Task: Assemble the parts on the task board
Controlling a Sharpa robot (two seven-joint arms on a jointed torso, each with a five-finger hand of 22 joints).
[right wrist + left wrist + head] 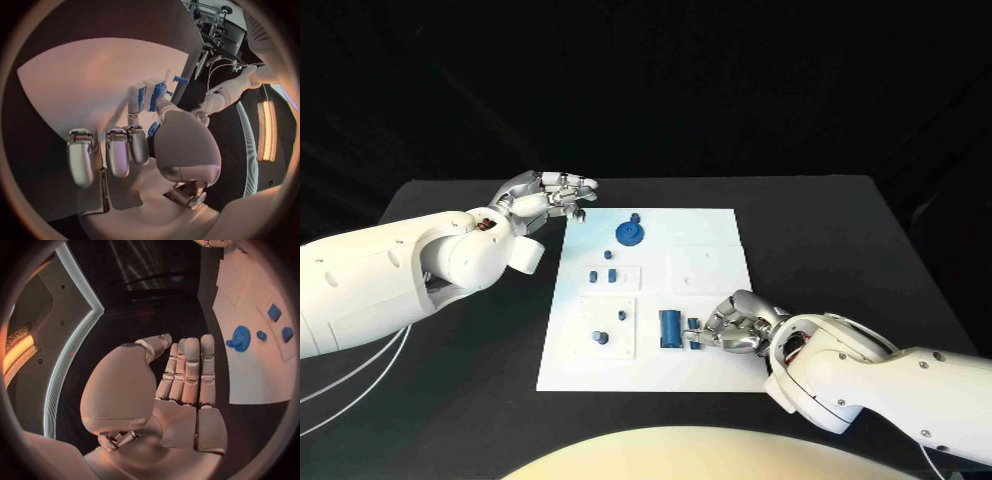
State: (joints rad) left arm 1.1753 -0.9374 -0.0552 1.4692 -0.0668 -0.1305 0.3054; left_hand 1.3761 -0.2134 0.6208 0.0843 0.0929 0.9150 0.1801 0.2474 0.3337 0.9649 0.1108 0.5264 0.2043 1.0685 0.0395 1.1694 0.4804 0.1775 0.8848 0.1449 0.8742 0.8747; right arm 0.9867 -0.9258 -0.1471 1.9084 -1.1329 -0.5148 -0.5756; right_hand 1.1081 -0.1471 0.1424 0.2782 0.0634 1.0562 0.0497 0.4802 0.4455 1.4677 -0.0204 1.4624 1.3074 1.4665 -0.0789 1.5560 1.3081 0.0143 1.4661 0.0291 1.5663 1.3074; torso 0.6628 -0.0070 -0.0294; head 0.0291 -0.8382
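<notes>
The white task board lies in the middle of the black table. A round blue gear sits at its far end, also seen in the left wrist view as the gear. Several small blue parts stand along the board's left side. A blue cylinder lies on its side near the front. My right hand hovers over the board just right of that cylinder. Its thumb and a finger are above a small blue part. My left hand hovers off the board's far left corner, fingers extended, holding nothing.
Bare black table surrounds the board on all sides. White cables hang under my left arm at the table's left edge. Two raised white squares lie on the board's left half.
</notes>
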